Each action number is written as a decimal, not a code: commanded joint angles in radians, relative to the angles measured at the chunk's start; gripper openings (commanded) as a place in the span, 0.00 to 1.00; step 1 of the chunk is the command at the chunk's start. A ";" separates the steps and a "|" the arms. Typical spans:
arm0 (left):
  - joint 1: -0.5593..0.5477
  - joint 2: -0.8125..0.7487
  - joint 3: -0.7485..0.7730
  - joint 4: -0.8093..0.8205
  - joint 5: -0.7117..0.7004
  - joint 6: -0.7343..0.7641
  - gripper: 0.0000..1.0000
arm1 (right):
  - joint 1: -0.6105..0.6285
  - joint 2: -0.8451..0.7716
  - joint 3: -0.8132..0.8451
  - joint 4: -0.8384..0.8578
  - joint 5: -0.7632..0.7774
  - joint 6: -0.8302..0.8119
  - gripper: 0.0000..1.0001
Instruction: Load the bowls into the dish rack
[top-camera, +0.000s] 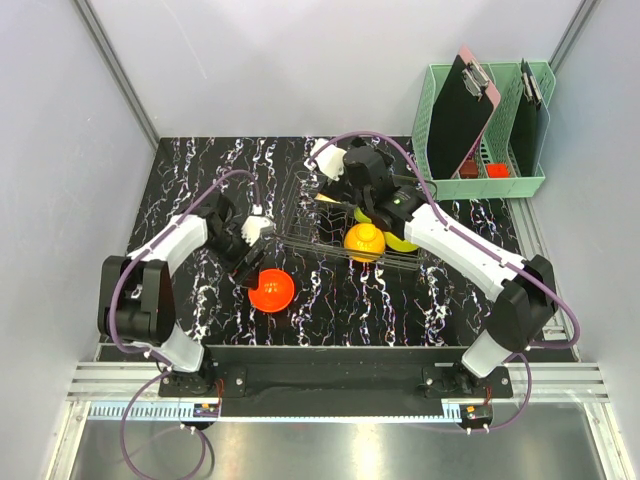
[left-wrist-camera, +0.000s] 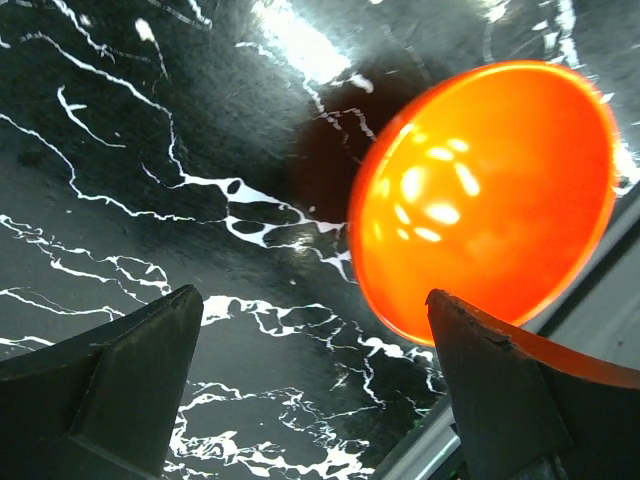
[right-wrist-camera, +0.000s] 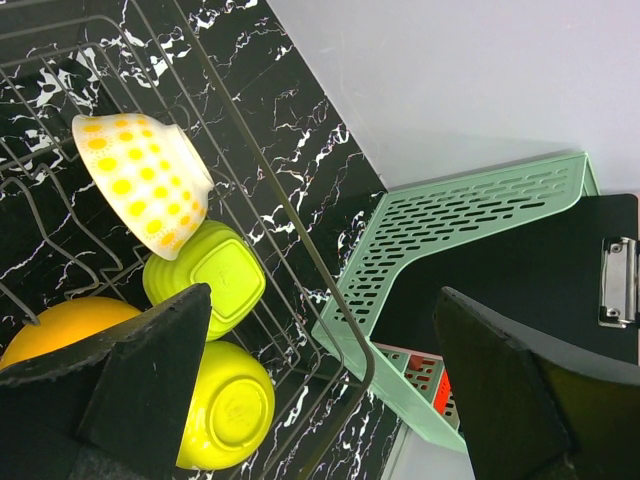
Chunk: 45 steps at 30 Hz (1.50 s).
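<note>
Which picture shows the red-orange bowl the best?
The left wrist view. The red-orange bowl is big and close there, so you can see its shiny surface and rim. The top view shows it whole but small. The right wrist view does not show it at all.

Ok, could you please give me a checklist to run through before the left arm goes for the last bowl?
1. Left gripper open and empty: ok.
2. Red-orange bowl on the table, outside the dish rack: ok.
3. Bowl centred between the left fingers: not ok, it sits toward one finger.
4. Four bowls racked, cream, lime green, yellow-green, orange: ok.
5. Right gripper open and empty: ok.
6. Right arm clear of the rack: not ok, it hangs over it.
</note>
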 joint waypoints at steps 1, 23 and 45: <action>-0.030 0.023 -0.013 0.046 -0.080 -0.022 0.99 | 0.000 -0.039 0.013 0.009 -0.018 0.021 1.00; -0.123 0.054 -0.010 0.017 -0.052 -0.062 0.23 | -0.044 -0.013 0.050 0.041 0.030 0.012 1.00; -0.125 -0.345 0.214 -0.082 0.261 0.070 0.00 | -0.193 0.025 0.226 -0.292 -0.772 0.600 1.00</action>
